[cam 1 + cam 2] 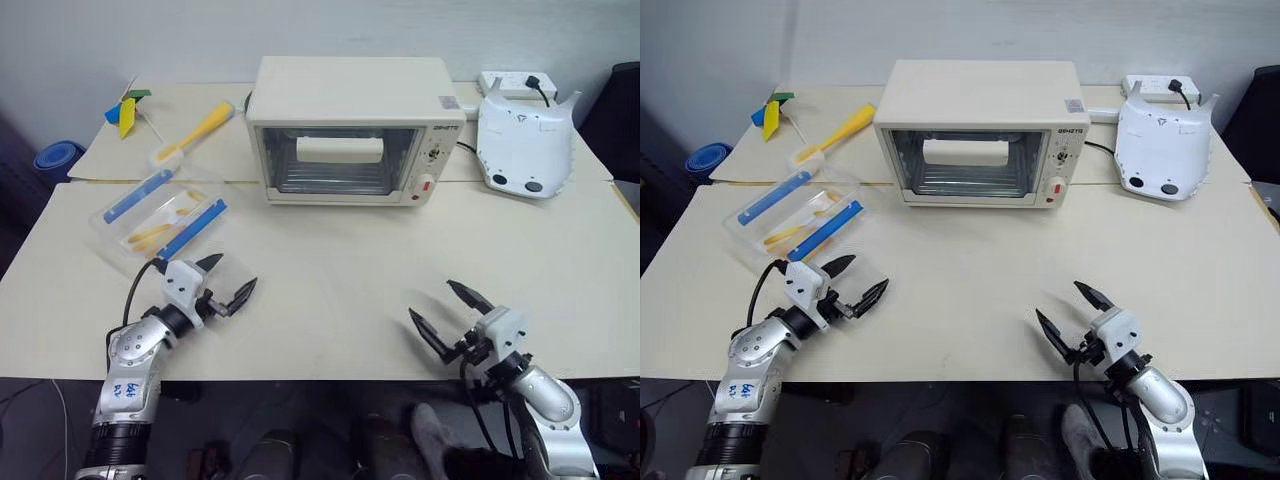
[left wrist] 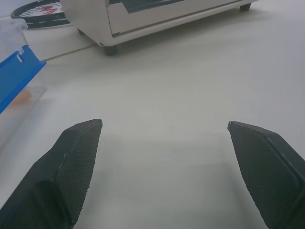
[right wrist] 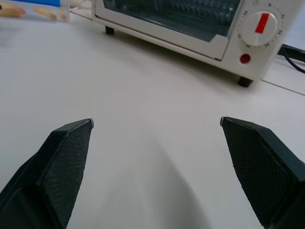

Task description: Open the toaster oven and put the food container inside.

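The tabletop carries the toaster oven at its far middle, door shut, so opening comes first. The food container lies near-left of it, just beyond the left pincer. Both it and the right pincer hover empty, fingers spread apart, likely readied to reach.

- Toaster oven: left wrist view cuts off top, just lower front + feet show.
- Food container: cut by edge in left wrist view; in right wrist view just a corner.
- Oven brand text, dial marks: too small to read.
- Blue thing beyond table's left edge: partly hidden, can't tell what.
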`<move>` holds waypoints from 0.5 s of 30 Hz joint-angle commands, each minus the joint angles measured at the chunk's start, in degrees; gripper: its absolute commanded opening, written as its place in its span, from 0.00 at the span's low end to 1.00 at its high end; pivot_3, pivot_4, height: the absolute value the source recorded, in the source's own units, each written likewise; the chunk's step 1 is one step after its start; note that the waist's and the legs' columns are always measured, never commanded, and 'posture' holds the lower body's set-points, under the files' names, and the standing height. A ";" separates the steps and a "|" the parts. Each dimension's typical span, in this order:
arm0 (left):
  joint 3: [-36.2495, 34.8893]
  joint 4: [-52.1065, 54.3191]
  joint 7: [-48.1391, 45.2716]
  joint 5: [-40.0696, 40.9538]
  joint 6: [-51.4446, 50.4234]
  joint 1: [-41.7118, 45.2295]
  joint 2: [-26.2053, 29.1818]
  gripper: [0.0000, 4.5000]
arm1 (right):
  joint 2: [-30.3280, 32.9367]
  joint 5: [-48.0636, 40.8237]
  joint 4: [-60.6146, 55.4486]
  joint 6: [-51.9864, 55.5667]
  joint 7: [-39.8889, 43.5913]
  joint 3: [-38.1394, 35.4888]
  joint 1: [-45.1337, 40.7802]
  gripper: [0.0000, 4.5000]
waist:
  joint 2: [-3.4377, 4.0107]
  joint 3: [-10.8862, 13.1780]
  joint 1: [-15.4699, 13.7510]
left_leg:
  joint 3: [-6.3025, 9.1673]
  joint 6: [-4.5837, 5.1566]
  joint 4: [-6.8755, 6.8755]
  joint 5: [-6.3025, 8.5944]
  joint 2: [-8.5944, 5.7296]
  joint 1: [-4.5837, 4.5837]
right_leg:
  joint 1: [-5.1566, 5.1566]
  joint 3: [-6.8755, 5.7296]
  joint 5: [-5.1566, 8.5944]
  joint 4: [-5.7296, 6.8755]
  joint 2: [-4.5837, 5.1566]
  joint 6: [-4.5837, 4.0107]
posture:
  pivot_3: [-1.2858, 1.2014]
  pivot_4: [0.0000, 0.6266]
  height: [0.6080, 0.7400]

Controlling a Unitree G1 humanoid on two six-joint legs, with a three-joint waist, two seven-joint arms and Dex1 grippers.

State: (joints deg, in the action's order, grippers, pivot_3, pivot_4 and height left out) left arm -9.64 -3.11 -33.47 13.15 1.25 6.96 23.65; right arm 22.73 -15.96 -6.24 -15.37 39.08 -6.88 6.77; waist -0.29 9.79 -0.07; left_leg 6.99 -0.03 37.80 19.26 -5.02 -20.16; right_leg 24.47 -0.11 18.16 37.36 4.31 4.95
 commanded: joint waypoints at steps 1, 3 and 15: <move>-0.49 0.97 -1.13 1.11 -0.31 0.18 1.18 1.00 | 1.42 -3.33 -1.00 2.39 2.22 0.13 -3.04 0.99 | 0.00 0.00 0.02 | 0.00 0.00 0.00 0.00 0.00 0.00 | 0.00 0.00 0.00 0.00 0.00 0.00 | 0.52 0.24 1.00; -2.08 2.51 -2.89 4.65 -1.82 -0.19 1.37 1.00 | 2.33 -5.54 -1.47 5.85 3.65 0.49 -6.53 0.99 | 0.00 0.00 0.02 | 0.00 0.00 0.01 0.00 0.00 0.00 | 0.00 -0.01 0.00 0.00 0.00 0.00 | 0.52 0.24 1.00; -12.74 9.36 -17.13 23.97 -14.94 -0.41 13.71 1.00 | 3.18 -6.15 13.59 20.59 7.48 3.71 -38.61 0.99 | 0.00 0.04 0.16 | 0.03 0.00 0.04 0.00 0.07 -0.07 | 0.06 -0.05 0.02 -0.04 -0.01 -0.04 | 0.52 0.24 1.00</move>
State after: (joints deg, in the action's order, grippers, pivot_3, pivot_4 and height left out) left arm -20.65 3.58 -49.94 34.43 -12.33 6.15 36.58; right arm 26.24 -21.93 5.91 5.26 45.57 -3.41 -30.73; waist -0.29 9.83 0.09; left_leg 7.05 -0.02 37.83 19.26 -4.95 -20.27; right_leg 24.52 -0.20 18.17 37.26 4.31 4.91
